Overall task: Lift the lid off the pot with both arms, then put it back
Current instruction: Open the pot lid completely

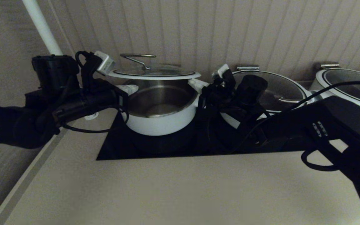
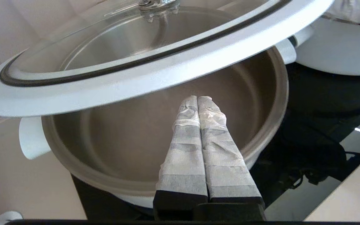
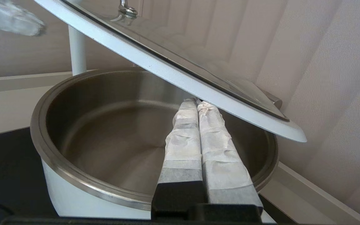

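Head view shows the left gripper (image 1: 124, 89) at the pot's left side and the right gripper (image 1: 197, 84) at its right side, the right one reaching in under the lid's edge. Both wrist views show the taped fingers pressed together with nothing between them, the right tips tucked beneath the lid's white rim: only the right fingers (image 3: 198, 137) act as a prop under the rim, not as clamps; the left fingers are free, below and clear of it. The lid (image 1: 154, 72) sits in the upper centre of the frame, tilted, its front edge raised and its back edge still down at the pot (image 1: 159, 117), with an open gap only at the front; it looks roughly level side to side from the head camera, and its steel loop handle (image 1: 137, 57) is untouched. The pot stands on the black cooktop (image 1: 120, 147), and its steel inside looks empty. To the right, a wider pot (image 1: 270, 90) and a third pot (image 1: 348, 84) at the frame's right edge both keep their lids on, contents not visible. My reading is that the lifting half is not done yet; what remains is to get the left fingers under the rim too, lift the lid off, then lower it evenly back onto the pot and slide the fingers out.
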Controlling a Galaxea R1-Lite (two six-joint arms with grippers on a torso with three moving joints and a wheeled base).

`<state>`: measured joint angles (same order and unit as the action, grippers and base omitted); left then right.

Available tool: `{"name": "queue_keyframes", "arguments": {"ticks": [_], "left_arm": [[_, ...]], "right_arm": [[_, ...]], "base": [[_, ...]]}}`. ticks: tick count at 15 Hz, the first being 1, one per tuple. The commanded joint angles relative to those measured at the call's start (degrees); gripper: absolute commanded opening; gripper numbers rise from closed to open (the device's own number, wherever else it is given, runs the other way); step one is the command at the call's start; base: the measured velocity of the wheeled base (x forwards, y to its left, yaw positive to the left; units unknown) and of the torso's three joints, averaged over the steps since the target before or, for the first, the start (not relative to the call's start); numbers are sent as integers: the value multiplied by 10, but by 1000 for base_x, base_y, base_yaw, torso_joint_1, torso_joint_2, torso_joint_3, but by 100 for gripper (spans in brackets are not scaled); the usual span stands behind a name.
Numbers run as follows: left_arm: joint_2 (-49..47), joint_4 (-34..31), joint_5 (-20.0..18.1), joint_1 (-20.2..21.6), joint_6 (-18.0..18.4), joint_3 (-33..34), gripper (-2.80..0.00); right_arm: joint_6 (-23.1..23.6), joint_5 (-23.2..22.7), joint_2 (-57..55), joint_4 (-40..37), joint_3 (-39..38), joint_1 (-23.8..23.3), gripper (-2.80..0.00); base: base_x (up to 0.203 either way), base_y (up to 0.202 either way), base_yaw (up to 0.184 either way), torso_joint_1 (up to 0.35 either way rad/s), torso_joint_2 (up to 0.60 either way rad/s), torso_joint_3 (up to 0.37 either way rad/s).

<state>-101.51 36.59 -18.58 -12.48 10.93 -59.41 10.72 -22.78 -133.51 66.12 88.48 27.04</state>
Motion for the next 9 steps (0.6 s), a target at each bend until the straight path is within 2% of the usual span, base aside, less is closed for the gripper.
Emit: {"name": "queue_keyframes", "arguments": {"ticks": [1,9], "left_arm": [[-19,2,-1,0,1,-13,-280],[-37,2,16,2,0,-48,-280]], "right_arm": [[1,-2,0,4,0,0,-280],[1,-2,-1,5,-1,0,-280]], "base": [[0,0,0,0,0,0],[0,0,0,0,0,0]]}}
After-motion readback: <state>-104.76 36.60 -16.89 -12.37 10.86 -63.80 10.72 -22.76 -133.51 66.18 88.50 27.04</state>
